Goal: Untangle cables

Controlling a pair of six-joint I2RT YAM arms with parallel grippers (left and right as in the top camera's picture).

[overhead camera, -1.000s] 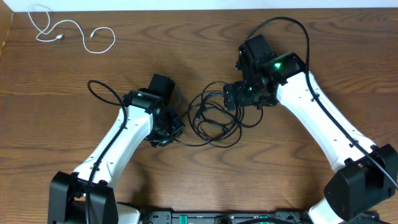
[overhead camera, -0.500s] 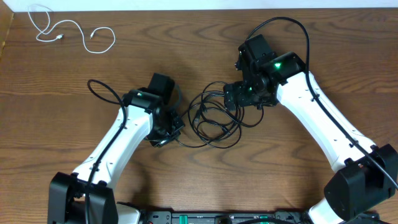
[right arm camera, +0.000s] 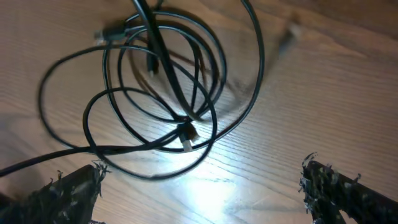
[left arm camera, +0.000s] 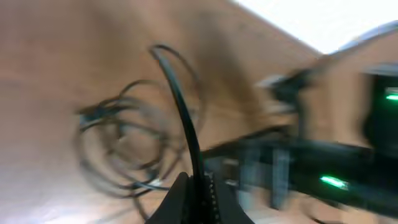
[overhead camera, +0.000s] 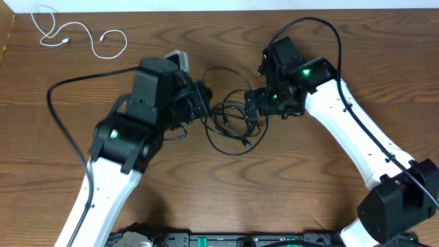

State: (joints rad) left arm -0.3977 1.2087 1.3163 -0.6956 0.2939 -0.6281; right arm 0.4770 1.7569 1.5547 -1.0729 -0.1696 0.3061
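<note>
Black cord is now pinched in our left gripper (left arm camera: 194, 191) — its fingers have closed fully on one strand (left arm camera: 179, 106). The arm has swung up and toward the far side of the table (overhead camera: 309, 199), drawing that strand out of the black cables (overhead camera: 233, 127), which now lie bunched tighter than a moment ago. Our right gripper (right arm camera: 202, 183) has not moved — jaws wide, holding nothing, poised right over them. The white cable (overhead camera: 82, 33) lies well apart at the far left corner. We judge the pull has begun separating the black pair, though they remain crossed.
</note>
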